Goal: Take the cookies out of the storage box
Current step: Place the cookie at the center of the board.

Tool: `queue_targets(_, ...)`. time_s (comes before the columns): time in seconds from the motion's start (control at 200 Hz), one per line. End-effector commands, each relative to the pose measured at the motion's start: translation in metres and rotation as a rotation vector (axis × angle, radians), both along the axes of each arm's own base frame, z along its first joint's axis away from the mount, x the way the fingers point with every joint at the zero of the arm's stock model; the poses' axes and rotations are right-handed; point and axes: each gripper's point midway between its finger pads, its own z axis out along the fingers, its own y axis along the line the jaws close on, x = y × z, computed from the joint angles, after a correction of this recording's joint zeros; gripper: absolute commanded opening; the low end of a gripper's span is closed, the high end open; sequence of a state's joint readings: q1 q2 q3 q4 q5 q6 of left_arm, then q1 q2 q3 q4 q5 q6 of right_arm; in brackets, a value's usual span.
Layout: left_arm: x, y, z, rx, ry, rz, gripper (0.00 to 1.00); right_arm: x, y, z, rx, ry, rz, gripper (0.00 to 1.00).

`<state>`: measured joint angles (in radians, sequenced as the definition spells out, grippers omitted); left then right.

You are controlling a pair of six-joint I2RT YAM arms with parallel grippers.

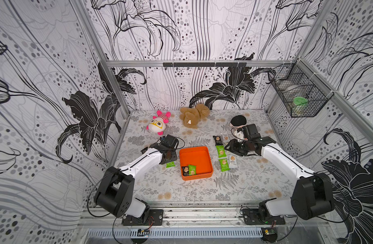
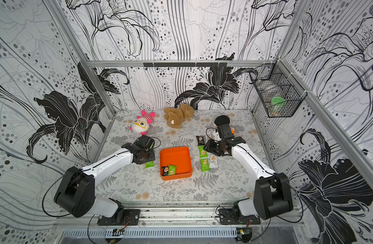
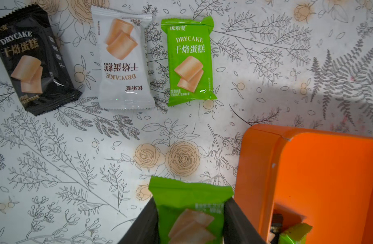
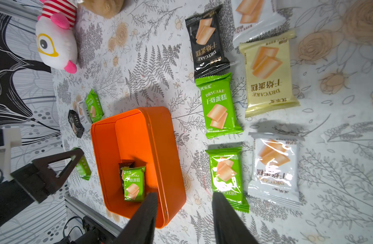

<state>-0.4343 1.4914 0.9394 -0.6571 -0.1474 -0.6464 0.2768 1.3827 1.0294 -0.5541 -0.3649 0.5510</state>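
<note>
Gripping a green rectangular wrapped cookie packet by one end, the left gripper hangs over the floral-printed tabletop, just beside the shallow bright-orange storage box. Two packets lie inside the box at its near corner, a second green packet partly over a black packet. The right gripper hovers at the box's opposite wall, jaws apart and empty, near six more packets on the tabletop.

- Shallow orange plastic storage box: bare inside, save two wrapped biscuit packets in its near-left corner.
- Loose flat packets line its right side.
- Left hand, gripping a green packet, blocks its left.
</note>
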Motion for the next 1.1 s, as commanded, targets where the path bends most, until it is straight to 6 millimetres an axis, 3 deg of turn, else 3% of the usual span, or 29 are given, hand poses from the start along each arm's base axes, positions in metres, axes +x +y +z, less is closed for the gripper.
queue_targets(0.0, 0.016, 0.002, -0.011, 0.026, -0.035, -0.023, 0.47, -0.013, -0.008, 0.000, -0.022, 0.016, -0.035, 0.48)
queue_targets(0.526, 0.040, -0.002, -0.049, 0.077, 0.012, -0.059, 0.48, -0.027, -0.020, 0.004, -0.051, 0.023, -0.083, 0.48)
queue_targets(0.651, 0.041, -0.003, -0.048, 0.070, 0.011, -0.055, 0.55, -0.027, -0.020, 0.003, -0.051, 0.027, -0.083, 0.48)
queue_targets(0.801, 0.042, -0.001, -0.034, 0.077, 0.000, -0.043, 0.70, -0.025, -0.015, 0.001, -0.037, 0.032, -0.065, 0.50)
queue_targets(1.091, 0.042, -0.004, 0.031, 0.043, -0.092, 0.016, 0.74, -0.020, -0.010, -0.001, -0.031, 0.020, -0.033, 0.50)
